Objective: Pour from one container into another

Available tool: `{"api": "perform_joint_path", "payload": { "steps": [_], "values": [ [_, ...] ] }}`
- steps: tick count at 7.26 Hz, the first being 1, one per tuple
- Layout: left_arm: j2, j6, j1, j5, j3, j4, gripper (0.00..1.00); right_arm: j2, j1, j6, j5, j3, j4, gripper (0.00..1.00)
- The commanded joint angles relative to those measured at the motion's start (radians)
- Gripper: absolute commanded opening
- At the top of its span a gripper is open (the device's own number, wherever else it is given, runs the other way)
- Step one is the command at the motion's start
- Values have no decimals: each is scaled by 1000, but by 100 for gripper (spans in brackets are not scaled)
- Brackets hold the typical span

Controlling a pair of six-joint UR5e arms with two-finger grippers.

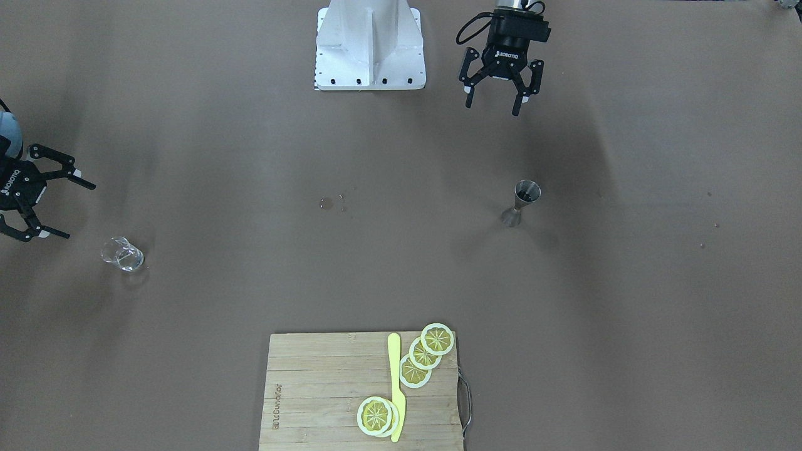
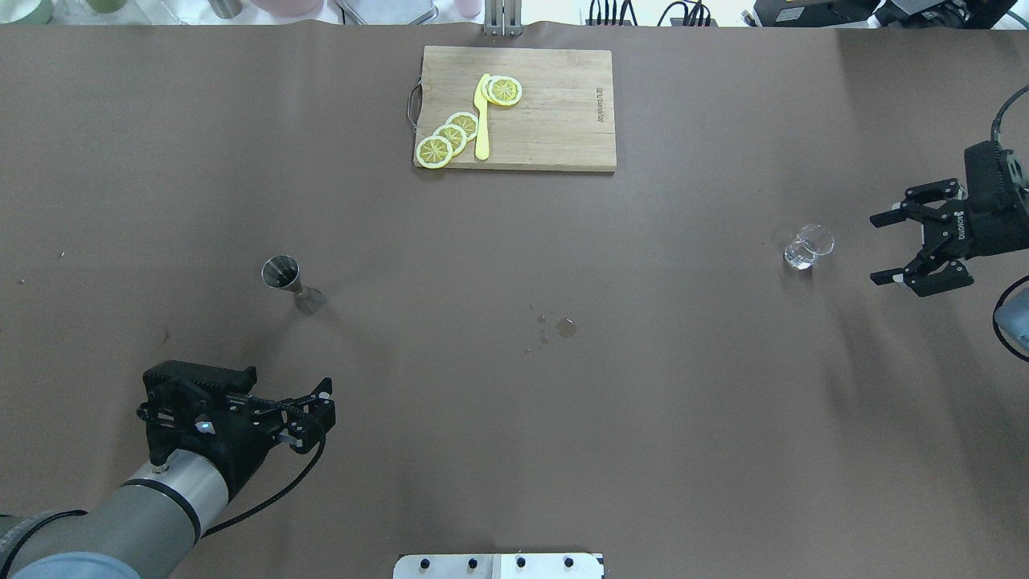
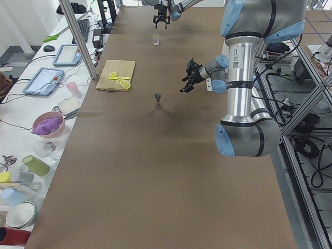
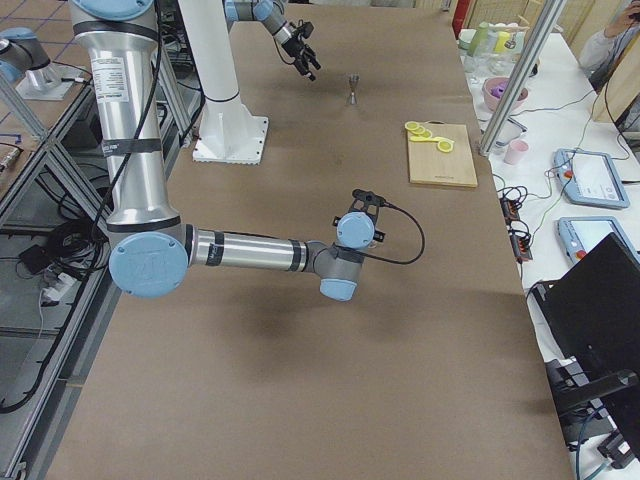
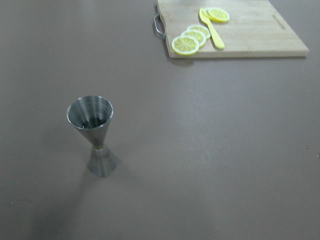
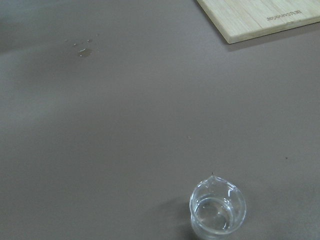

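A steel jigger (image 1: 523, 202) (image 2: 288, 281) (image 5: 93, 135) stands upright on the brown table, with a little dark liquid showing inside. My left gripper (image 1: 493, 106) (image 2: 317, 414) hovers open and empty nearer the robot base, well short of the jigger. A small clear glass beaker (image 1: 123, 254) (image 2: 806, 246) (image 6: 217, 210) with a spout stands on the other side and holds some clear liquid. Beside it my right gripper (image 1: 78, 211) (image 2: 876, 249) is open, its fingers pointing at the beaker with a gap between them and it.
A wooden cutting board (image 1: 326, 388) (image 2: 563, 121) with lemon slices (image 2: 452, 135) and a yellow knife (image 2: 481, 121) lies at the far middle edge. A few spilled drops (image 2: 566, 327) mark the table centre. The white robot base (image 1: 369, 44) stands on the near side.
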Motion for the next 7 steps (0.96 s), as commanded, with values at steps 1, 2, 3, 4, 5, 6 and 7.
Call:
{"api": "perform_joint_path", "payload": {
  "steps": [1,2,3,4,5,6,7],
  "values": [
    [-6,-2,8,103,81,-62,98,14,-7,-20,-63,-73,57,99],
    [-3,-2,0,118,121,-138,98,14,-13,13,-105,-80,66,99],
    [-5,-5,-5,120,141,-177,98,15,-15,123,-116,-80,64,99],
    [-34,-6,-6,159,198,-217,98,18,-21,160,-137,-81,64,98],
    [-58,-8,-5,216,241,-236,98,27,-31,220,-171,-84,64,95],
    [-59,-8,-15,222,257,-240,98,28,-42,249,-191,-86,67,95],
    [-59,-5,-27,262,260,-233,98,29,-53,251,-211,-83,70,99]
  ]
}}
